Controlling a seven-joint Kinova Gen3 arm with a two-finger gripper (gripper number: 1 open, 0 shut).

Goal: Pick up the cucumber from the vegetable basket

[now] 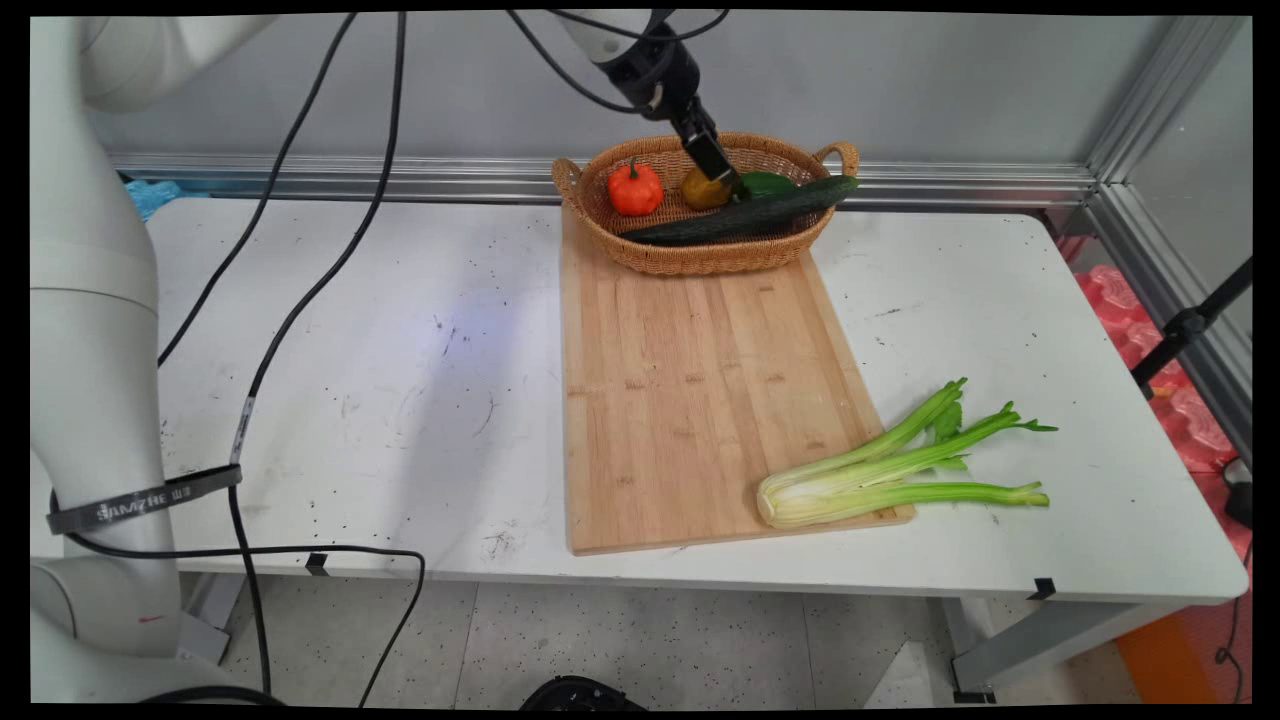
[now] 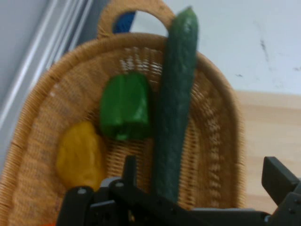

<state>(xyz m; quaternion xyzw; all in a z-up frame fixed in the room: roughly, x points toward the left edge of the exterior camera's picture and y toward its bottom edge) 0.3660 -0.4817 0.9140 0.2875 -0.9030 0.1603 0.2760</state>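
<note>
Your end effector [image 1: 728,178] hangs over the far part of the worktop [image 1: 400,380], reaching down into the wicker basket [image 1: 700,255] from above and left. In the hand view its fingers [image 2: 278,178] are spread wide, one on each side of the cucumber [image 2: 175,108], and neither finger visibly presses on it, so you hold nothing as far as the pictures show. The cucumber lies slantwise along the basket, its far tip resting over the rim by one handle and poking past it. Just beside the cucumber in the hand view you have a green pepper [image 2: 126,107], and next to that a yellow pepper [image 2: 81,155]; both sit on the basket floor, on the wall side of the cucumber. In the main view the finger nearest you comes down right between the yellow pepper [image 1: 703,190] and the green pepper [image 1: 768,183], close above the cucumber [image 1: 745,212]. An orange pepper [image 1: 635,188] sits at the basket's left end, apart from the end effector. The basket stands on the far end of a wooden board [image 1: 690,400] that runs toward the near edge of the worktop. A celery bunch [image 1: 880,470] lies at the board's near right corner, its pale base on the board and its leafy stalks reaching out onto the worktop, well apart from the basket.
</note>
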